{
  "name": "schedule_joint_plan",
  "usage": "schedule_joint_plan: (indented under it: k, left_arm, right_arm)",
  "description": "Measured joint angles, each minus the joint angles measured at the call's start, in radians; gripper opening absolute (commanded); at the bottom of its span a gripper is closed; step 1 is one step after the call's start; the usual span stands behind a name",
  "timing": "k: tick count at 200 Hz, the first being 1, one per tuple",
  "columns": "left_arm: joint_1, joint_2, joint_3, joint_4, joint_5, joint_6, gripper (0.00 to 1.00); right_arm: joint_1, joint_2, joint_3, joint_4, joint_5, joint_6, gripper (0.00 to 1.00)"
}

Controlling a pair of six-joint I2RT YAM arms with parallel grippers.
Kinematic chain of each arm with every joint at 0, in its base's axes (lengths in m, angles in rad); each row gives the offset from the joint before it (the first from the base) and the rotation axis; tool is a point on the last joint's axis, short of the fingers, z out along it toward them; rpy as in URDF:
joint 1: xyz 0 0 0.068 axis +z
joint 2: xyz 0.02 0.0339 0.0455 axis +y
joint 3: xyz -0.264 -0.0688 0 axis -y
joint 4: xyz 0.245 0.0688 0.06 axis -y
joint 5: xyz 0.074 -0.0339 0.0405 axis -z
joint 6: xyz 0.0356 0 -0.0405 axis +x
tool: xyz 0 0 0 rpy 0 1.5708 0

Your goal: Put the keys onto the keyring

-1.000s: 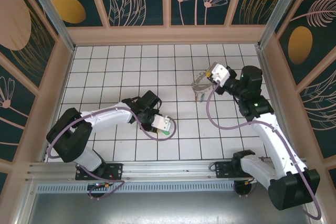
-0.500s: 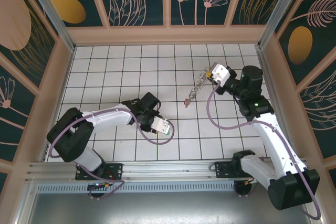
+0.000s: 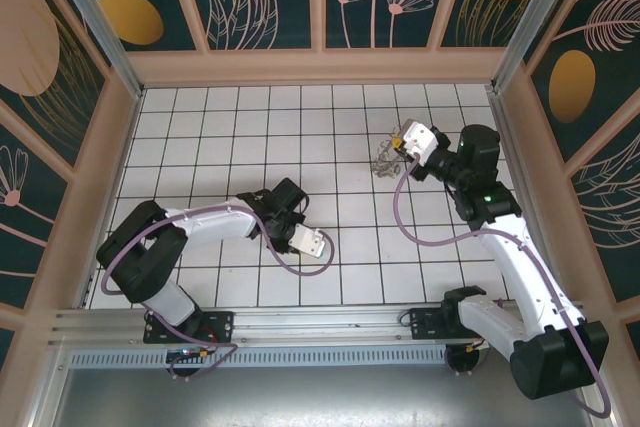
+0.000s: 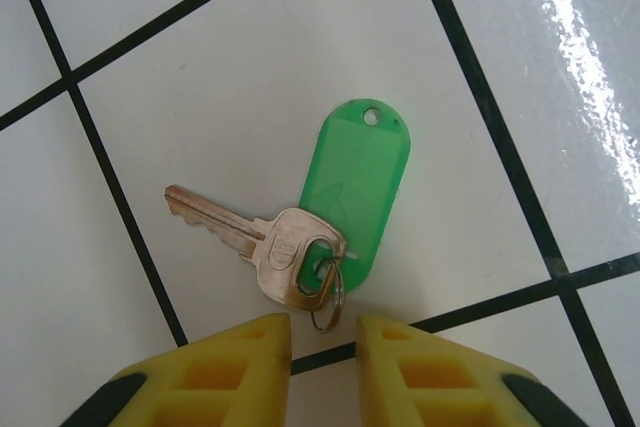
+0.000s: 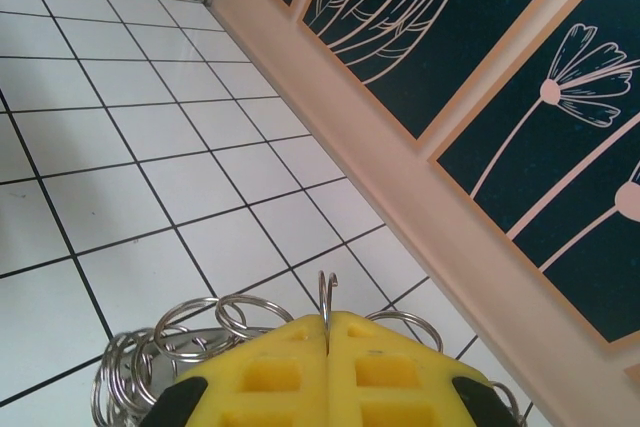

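Status: the green key is not yet on the keyring. It lies flat on the tiled floor, with 1 brass-coloured blade, 1 green tag and 1 small loop joined together.

The left gripper sits just beside the green key, fingers narrowly apart with the loop at the gap and nothing gripped.

The keyring, a bunch of linked silvery rings, is well apart from the green key, pinched in the fully closed right gripper.

Whether other keys are already threaded cannot be told. Judgement: threading is still to do.
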State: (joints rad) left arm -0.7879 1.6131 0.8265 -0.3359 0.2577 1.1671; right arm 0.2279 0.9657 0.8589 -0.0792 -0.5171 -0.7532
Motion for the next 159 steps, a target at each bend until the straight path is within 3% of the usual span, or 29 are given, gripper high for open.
schedule_joint_plan:
  k: [113,137,159]
  left_arm:
    - [-0.011,0.019,0.000,0.000,-0.010,0.000,0.18]
    - [-0.011,0.019,0.000,0.002,-0.027,0.000,0.26]
    - [-0.011,0.019,0.000,0.018,-0.039,-0.002,0.28]
  right_arm:
    - [0.000,0.000,0.000,0.000,-0.007,0.000,0.00]
    - [0.000,-0.001,0.000,0.000,-0.007,-0.002,0.00]
    - [0.000,-0.002,0.000,0.000,-0.007,-0.004,0.00]
